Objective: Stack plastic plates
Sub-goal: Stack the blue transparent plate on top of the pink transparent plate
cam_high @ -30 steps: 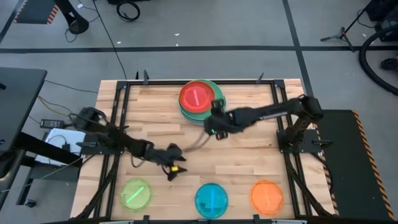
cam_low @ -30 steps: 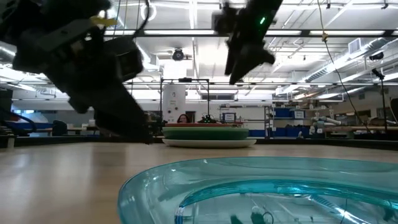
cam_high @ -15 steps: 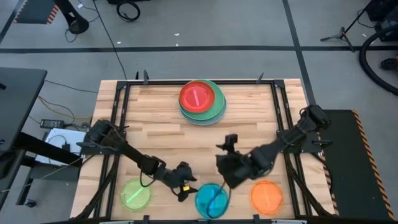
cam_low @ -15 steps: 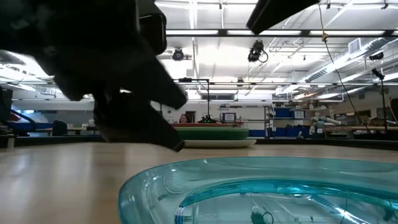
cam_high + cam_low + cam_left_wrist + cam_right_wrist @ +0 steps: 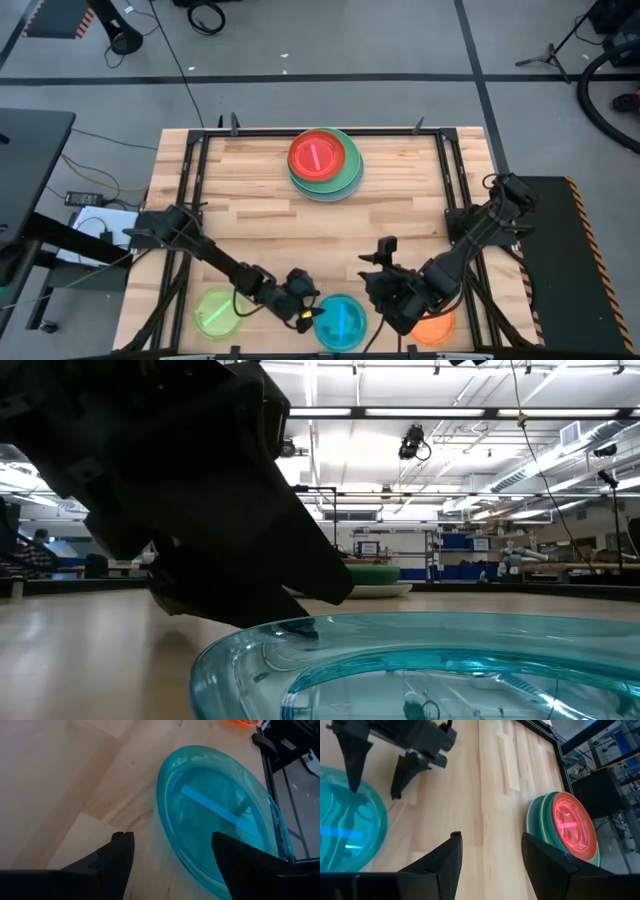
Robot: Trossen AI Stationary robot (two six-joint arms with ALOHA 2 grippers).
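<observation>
**Left gripper open at the rim of the cyan plate**

The landmark here is the cyan plate [image 5: 341, 321], a small translucent one, which lies flat on the wooden table [image 5: 250, 215] at the middle of the near edge; nothing is inside it, only a raised bar across its middle. The lime plate [image 5: 218, 311] lies well apart on the left arm's side of it, also flat and alone; the orange plate [image 5: 437, 326] lies on the other side, partly hidden under the right arm. Far across the table from the cyan plate stands the stack [image 5: 325, 162]: a red plate [image 5: 317, 156] on top, green plates under it, and a light one at the very bottom.

The left gripper [image 5: 304, 310] is stretched low over the table and reaches the cyan plate from the lime plate's side; its fingers [image 5: 117, 852] are apart, one on the bare wood just outside the rim and the other over the inside of the plate, so the rim is between them; I cannot tell if they touch it. The right gripper [image 5: 385, 290] hovers just beside the cyan plate, on the orange plate's side; its fingers [image 5: 450, 855] are also apart and hold nothing.
</observation>
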